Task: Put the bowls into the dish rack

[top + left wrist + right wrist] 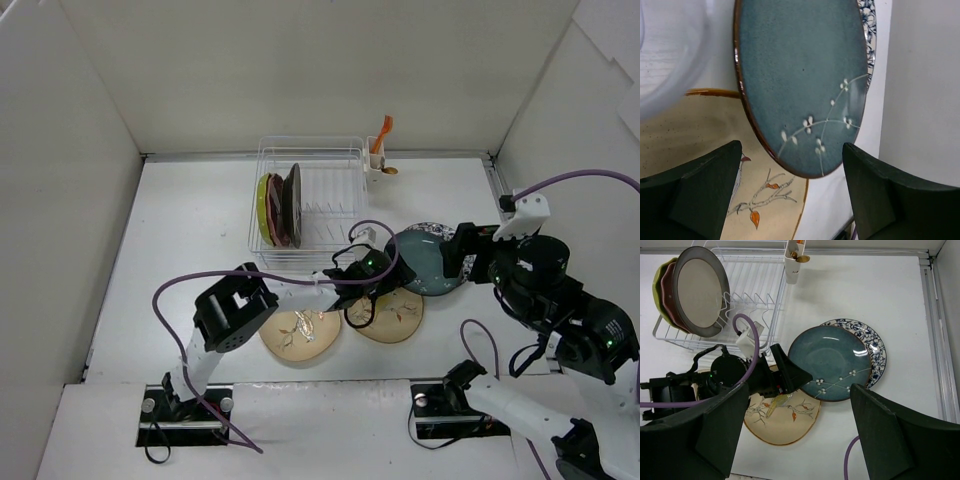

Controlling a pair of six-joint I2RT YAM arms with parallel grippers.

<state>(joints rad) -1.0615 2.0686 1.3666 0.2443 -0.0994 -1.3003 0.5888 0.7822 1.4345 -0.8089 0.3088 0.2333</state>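
Note:
The dish rack (320, 205) stands at the back and holds three bowls upright: lime green (263, 210), pink (275, 210) and grey (292, 205). The dark teal bowl (425, 262) lies flat, overlapping a blue-and-white patterned dish (440, 230). Two cream bowls lie in front, one on the left (298, 335) and one on the right (392, 318). My left gripper (375, 285) is open and low over the right cream bowl (705, 135), at the teal bowl's (800, 85) rim. My right gripper (797, 392) is open and empty, high above the teal bowl (829, 362).
A white utensil cup (377, 168) with an orange utensil hangs on the rack's right end. White walls close in the table on the left, back and right. The left arm's purple cable (200, 285) loops over the table.

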